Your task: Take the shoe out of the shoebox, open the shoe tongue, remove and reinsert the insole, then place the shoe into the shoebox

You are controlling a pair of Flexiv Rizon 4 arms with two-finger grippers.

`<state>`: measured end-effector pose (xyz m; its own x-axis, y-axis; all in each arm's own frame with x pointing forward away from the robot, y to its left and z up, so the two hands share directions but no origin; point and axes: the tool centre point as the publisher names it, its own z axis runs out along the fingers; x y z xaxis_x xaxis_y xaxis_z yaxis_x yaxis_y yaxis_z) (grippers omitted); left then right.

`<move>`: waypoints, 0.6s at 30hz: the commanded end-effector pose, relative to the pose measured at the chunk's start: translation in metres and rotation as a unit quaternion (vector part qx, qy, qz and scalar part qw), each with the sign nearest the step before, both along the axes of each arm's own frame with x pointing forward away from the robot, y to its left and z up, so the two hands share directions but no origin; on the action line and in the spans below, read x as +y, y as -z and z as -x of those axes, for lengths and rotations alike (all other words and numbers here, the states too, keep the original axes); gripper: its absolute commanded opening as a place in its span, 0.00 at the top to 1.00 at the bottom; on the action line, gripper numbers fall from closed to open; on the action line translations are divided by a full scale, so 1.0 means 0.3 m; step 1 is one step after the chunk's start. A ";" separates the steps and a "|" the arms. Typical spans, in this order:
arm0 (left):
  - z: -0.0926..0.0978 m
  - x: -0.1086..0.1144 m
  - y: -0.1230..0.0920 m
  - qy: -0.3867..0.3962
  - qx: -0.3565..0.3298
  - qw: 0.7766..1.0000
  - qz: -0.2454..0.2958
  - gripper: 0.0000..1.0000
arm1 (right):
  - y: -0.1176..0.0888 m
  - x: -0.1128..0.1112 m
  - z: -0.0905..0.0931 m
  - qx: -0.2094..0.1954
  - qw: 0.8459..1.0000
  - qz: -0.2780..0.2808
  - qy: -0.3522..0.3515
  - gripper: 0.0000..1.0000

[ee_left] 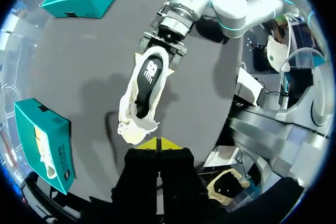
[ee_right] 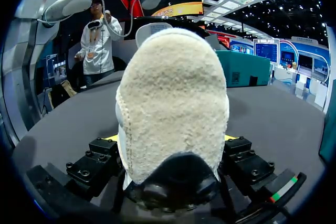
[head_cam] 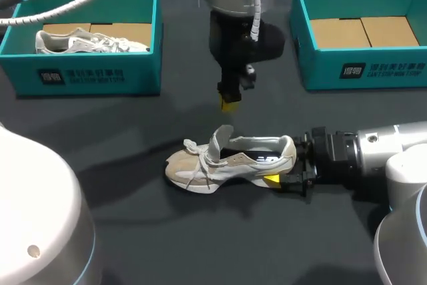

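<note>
You see the shoe (head_cam: 230, 161) lying on the dark desk (head_cam: 147, 231) between the two boxes. Your right tool (head_cam: 288, 163) clamps its heel, and your left tool (head_cam: 229, 103) hangs above it, fingers together.

Dark grey bench (head_cam: 220, 245) with an open-topped teal box (head_cam: 87, 75) holding a spare shoe (head_cam: 87, 41) at its far left.

The bench top is plain, matte and dark grey, and soft shadows lie across its middle. The teal box stands upright near the far left corner, with black print on its front wall. Its floor is brown cardboard (head_cam: 130, 30), which shows bare behind the spare shoe. The spare shoe is a pale, off-white laced sneaker resting on its sole along the length of the box. In the left wrist view the same box sits near the edge of the bench, with the pale shoe visible inside.
</note>
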<state>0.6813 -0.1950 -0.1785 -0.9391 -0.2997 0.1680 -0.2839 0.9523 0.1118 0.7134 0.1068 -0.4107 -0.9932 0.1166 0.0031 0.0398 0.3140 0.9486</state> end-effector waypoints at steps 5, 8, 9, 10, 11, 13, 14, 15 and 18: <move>-0.029 -0.057 0.059 0.165 0.033 0.983 0.073 1.00 | -0.003 0.001 0.005 0.000 1.000 0.002 0.001 1.00; -0.029 -0.057 0.059 0.165 0.033 0.983 0.073 1.00 | -0.003 0.001 0.005 0.000 1.000 0.002 0.001 1.00; -0.029 -0.057 0.059 0.165 0.033 0.983 0.073 1.00 | -0.003 0.001 0.005 0.000 1.000 0.002 0.001 1.00; -0.019 -0.056 0.067 0.172 0.028 0.982 0.072 1.00 | -0.003 0.001 0.005 0.000 1.000 0.002 0.001 1.00; -0.012 -0.063 0.081 0.174 0.022 0.982 0.076 1.00 | -0.003 0.001 0.005 0.000 1.000 0.002 0.001 1.00; -0.003 -0.091 0.124 0.190 0.013 0.979 0.068 1.00 | -0.003 0.001 0.005 0.000 1.000 0.002 0.001 1.00; -0.014 -0.116 0.146 0.199 0.016 0.977 0.071 1.00 | -0.003 0.001 0.005 0.000 1.000 0.002 0.001 1.00; -0.014 -0.141 0.180 0.195 0.001 0.979 0.060 1.00 | -0.003 0.001 0.005 0.000 1.000 0.002 0.001 1.00; -0.018 -0.167 0.246 0.196 0.007 0.979 0.055 1.00 | -0.003 0.001 0.005 0.000 1.000 0.002 0.001 1.00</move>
